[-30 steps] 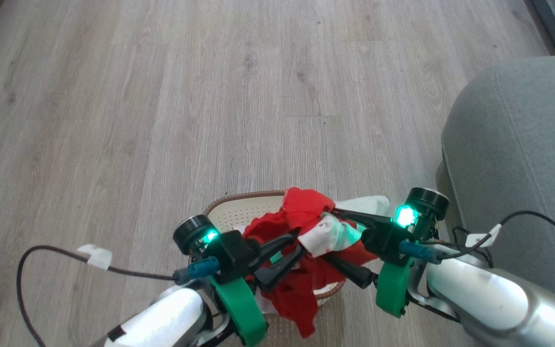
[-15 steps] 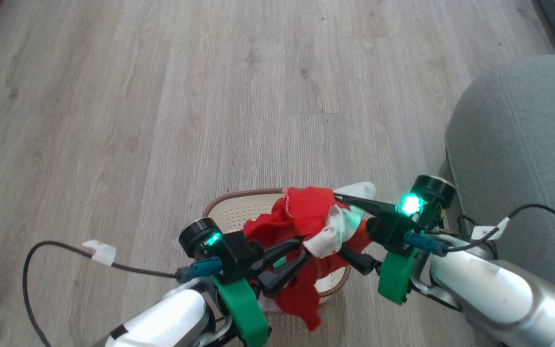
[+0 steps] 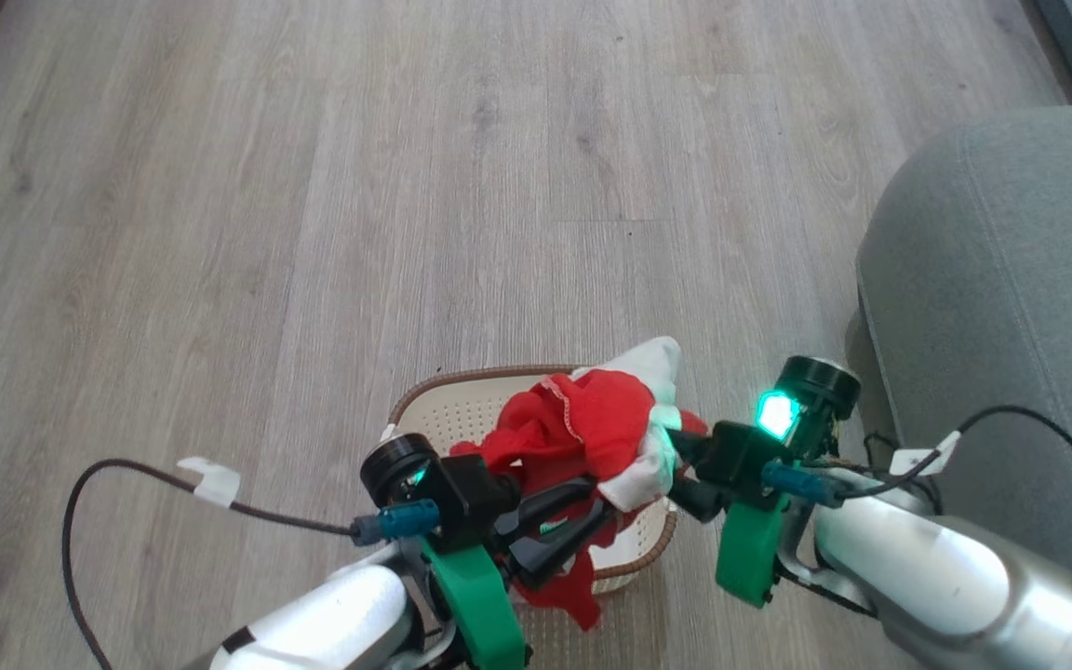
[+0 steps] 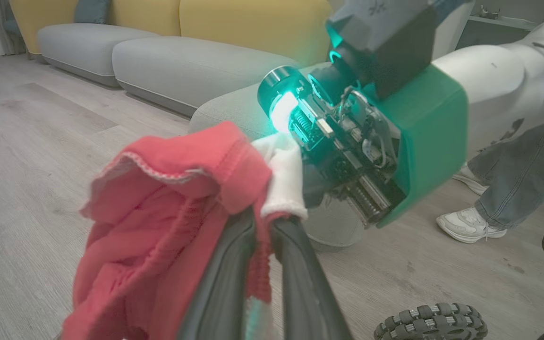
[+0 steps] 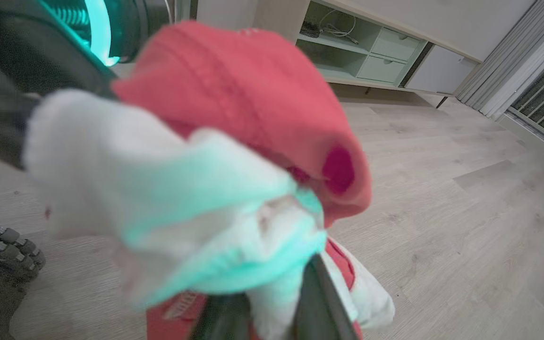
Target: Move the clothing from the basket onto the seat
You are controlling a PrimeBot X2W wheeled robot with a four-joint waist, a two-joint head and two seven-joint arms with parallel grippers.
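The clothing [image 3: 592,423], a red bundle with white panels, is bunched above the cream basket [image 3: 448,409] on the wood floor. My left gripper [image 3: 596,495] is shut on its red lower part; in the left wrist view the left gripper [image 4: 265,222] pinches the red clothing [image 4: 173,198]. From the right, my right gripper [image 3: 673,462] has closed on the white part. In the right wrist view the right gripper [image 5: 267,283] has the white and red clothing [image 5: 215,156] bulging out over its fingers. The grey-green seat [image 3: 1001,279] rises just right of the basket.
A person's jeans leg and white shoe [image 4: 472,226] stand close behind my right arm. My own wheel [image 4: 430,321] is low on the floor. Grey sofas [image 4: 182,66] with yellow backs lie beyond. A pale cabinet [image 5: 361,52] lines the far wall. Open floor stretches ahead.
My right gripper's wide-open fingers have closed on the white part of the clothing. The bundle is gathered tighter between both grippers, and the left arm has edged right.
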